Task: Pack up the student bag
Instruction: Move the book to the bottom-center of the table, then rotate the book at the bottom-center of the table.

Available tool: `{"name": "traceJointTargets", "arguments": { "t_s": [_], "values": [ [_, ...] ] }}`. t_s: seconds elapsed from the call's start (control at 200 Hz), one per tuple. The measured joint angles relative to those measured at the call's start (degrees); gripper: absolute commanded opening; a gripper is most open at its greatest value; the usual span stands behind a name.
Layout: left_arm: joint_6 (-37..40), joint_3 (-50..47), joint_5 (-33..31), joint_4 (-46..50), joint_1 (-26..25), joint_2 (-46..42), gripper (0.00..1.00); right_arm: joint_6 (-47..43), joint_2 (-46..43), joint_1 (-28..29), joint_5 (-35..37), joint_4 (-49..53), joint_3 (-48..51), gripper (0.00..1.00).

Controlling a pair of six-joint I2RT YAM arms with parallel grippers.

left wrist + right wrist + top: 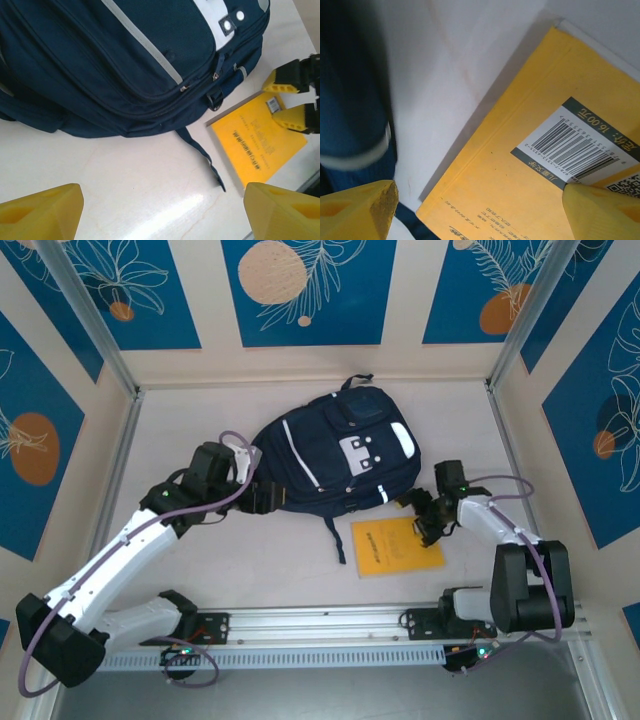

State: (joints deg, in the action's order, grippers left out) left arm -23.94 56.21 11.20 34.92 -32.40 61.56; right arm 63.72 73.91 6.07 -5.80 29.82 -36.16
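The student bag [335, 455] is seen lying flat in the middle of the table [250, 565]. It is judged soft and floppy, likely to sag when lifted, so a strap or zip pull is favoured. The left jaws are spread wide, empty, beside its left edge. The right jaws, equally wide, are poised over the yellow book [395, 545] by its near right corner.

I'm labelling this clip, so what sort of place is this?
Probably a robot test booth: left arm and right arm mounted on an aluminium rail, a white tabletop, and walls of blue leaf-printed panels.
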Motion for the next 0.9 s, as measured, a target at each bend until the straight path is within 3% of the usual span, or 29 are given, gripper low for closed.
{"name": "traceJointTargets", "arguments": {
  "t_s": [0.19, 0.395, 0.635, 0.9],
  "values": [
    [-5.64, 0.72, 2.80, -0.22, -2.69, 4.11, 0.82, 2.32, -2.32, 11.56, 0.79, 1.99, 0.46, 0.86],
    [-7.43, 1.75, 2.80, -1.92, -14.49, 12.37, 0.76, -1.62, -10.23, 12.33, 9.40, 14.27, -2.05, 0.85],
    [-1.90, 13.64, 2.49, -2.89, -21.62, 31.95, 0.74, 0.68, -23.30, 18.82, 13.64, 24.20, 0.28, 0.68],
    [3.48, 31.56, 4.52, -2.78, -23.19, 50.47, 0.72, 11.63, -30.56, 24.90, 12.61, 28.52, 9.25, 0.50]
  ]
}}
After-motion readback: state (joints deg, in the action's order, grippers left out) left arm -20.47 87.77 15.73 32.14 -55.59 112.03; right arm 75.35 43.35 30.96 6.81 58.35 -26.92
